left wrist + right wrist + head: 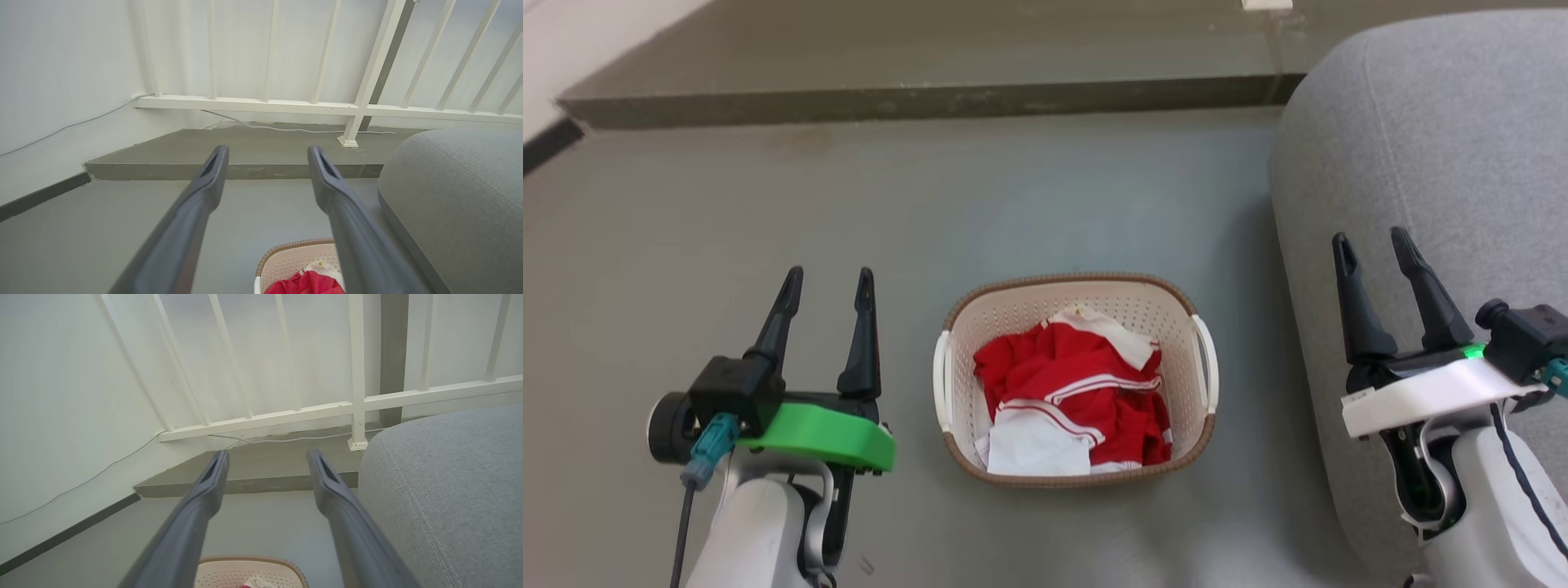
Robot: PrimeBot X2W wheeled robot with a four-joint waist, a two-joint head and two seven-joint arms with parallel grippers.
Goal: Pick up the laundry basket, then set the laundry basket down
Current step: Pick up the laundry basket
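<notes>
The laundry basket (1013, 318), cream perforated plastic with a brown woven-look rim and two white side handles, stands on the grey floor between my arms. Red and white clothes (1072, 398) fill it. My left gripper (829, 282) is open, raised to the basket's left, holding nothing. My right gripper (1376, 249) is open to the basket's right, in front of the grey sofa, also holding nothing. The basket's far rim (292, 247) peeks in at the bottom of the left wrist view between the fingers (204, 192), and the rim (253, 561) shows at the bottom of the right wrist view.
A grey upholstered sofa (1429, 147) rises right of the basket. Beyond the basket a low concrete step (915, 102) crosses the floor, with a white railing (310, 107) and a thin cable (286, 130) on it. A white wall (53, 90) stands at the left.
</notes>
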